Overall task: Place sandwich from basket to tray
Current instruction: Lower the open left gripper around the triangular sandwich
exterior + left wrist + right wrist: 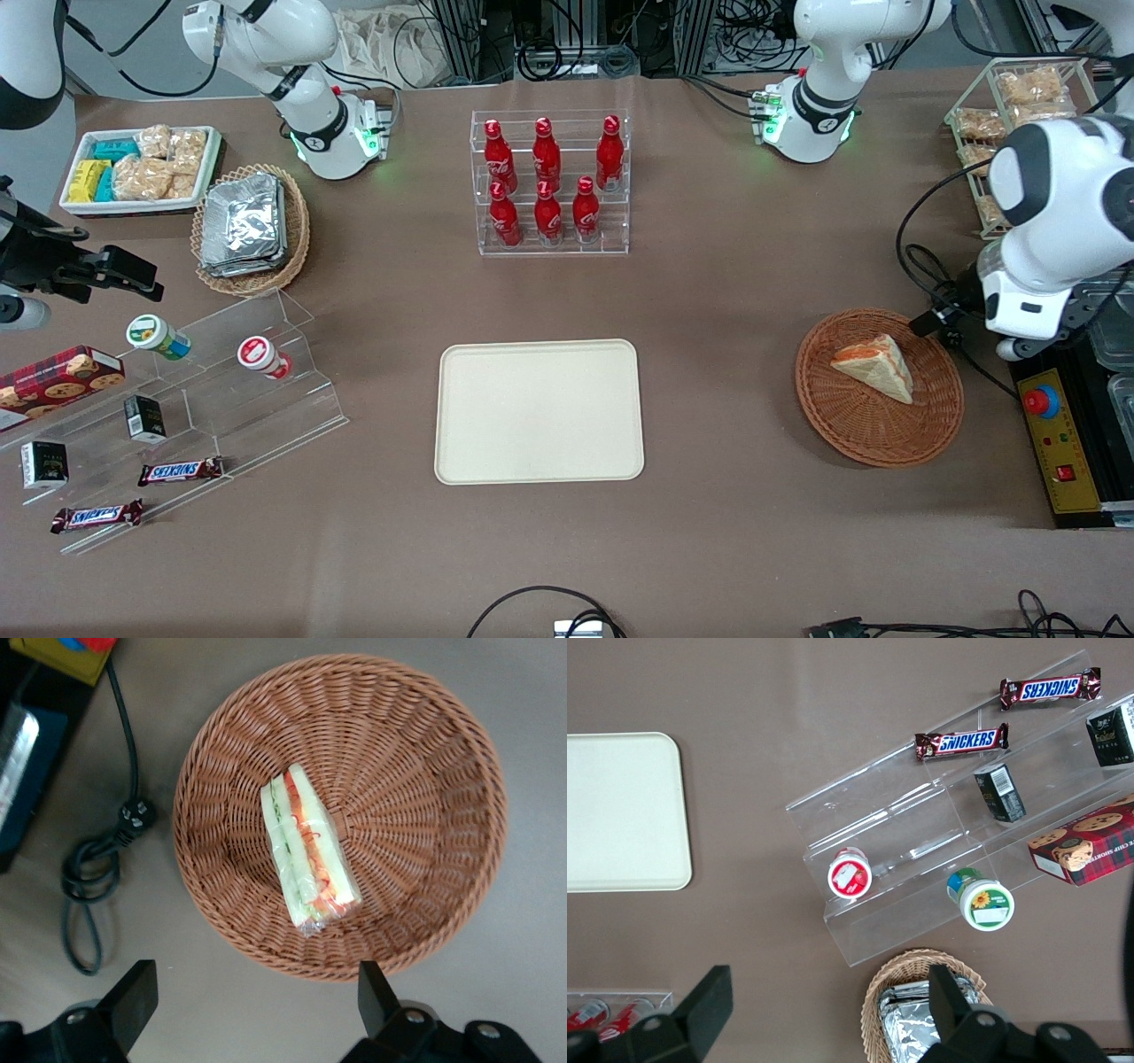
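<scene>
1. Nothing of the job is done yet, as I judge it: the sandwich [308, 852] lies in the basket [416, 744], and the tray [539, 411] sits bare.
2. My gripper [252, 1005] hangs above the basket's rim, near the edge closest to the sandwich, with its fingers [133, 999] spread wide apart and holding nothing. It touches neither the wicker nor the wrapper.
3. What is left, by my reckoning: come down over the wedge, close on it, lift it clear of the rim, carry it toward the middle of the table and set it on the tray.
4. The sandwich is a triangular wedge of white bread, lying on its side. Its cut face shows pale, green and orange-red layers under a clear, slightly glossy wrap that gathers at one corner.
5. The basket is round and shallow, of reddish-brown woven wicker, with ribs running out from its centre to a braided rim.
6. The tray is flat, cream-beige and smooth, rectangular with rounded corners and a low raised lip. It rests on the matte brown tablecloth [726, 292], well apart from the basket.
7. A black cable [93, 895] coils on the cloth just beside the basket.
</scene>
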Available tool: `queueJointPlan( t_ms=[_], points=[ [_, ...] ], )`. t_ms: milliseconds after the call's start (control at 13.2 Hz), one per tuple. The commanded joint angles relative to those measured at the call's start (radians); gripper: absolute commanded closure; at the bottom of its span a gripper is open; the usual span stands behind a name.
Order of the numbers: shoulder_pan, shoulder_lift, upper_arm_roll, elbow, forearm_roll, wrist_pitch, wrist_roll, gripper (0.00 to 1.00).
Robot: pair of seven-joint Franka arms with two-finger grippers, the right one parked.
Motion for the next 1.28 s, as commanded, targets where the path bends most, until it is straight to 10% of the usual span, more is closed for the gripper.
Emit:
queueJointPlan(
  t_ms=[0, 1208],
  points=[
    [-0.001, 0.013, -0.001, -0.044, 0.015, 0.068, -0.138, 0.0],
    [-0.01, 0.236, -0.001, -0.164, 0.014, 0.508, -0.359, 0.0]
  ],
)
